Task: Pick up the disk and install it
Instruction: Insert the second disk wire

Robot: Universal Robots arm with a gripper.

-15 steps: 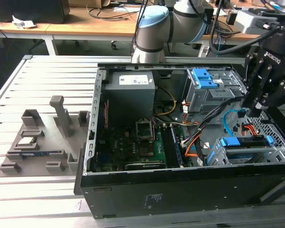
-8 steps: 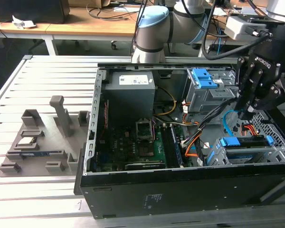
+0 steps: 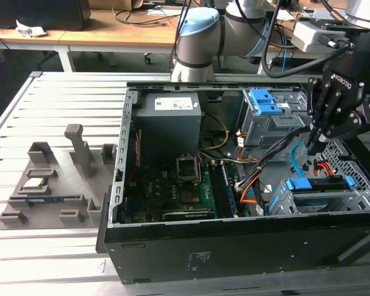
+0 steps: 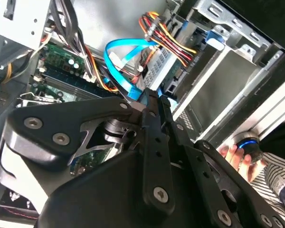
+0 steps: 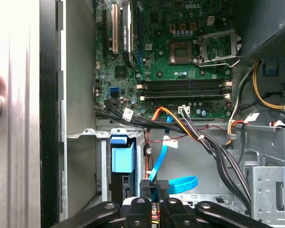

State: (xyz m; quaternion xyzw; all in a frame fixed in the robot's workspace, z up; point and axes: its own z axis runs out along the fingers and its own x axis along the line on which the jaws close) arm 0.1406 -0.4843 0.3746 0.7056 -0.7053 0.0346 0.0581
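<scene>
looking at the exterior view first, the gripper hangs inside the open computer case toward the exterior view's right, with the blue data cable between its fingers, which look drawn together. the disk already sits in the lower drive bay near the case's front edge, just below the gripper, its blue rails showing. my worry is the orange wire bundle right beside the fingers: any sideways drift could snag it or tug a connector loose. the upper drive cage with blue latches stands farther back.

in the second wrist view, the gripper has its fingertips nearly together, clenched on the looping blue cable. a person's hand rests on a knob outside the case; a jolt there could be risky. the gripper's black body hides much of the bay, so whether the disk is fully seated i cannot tell.

in the first wrist view, the closed fingertips sit beside a blue latch, with the motherboard beyond. the disk's far end is cut off under the linkage.
</scene>
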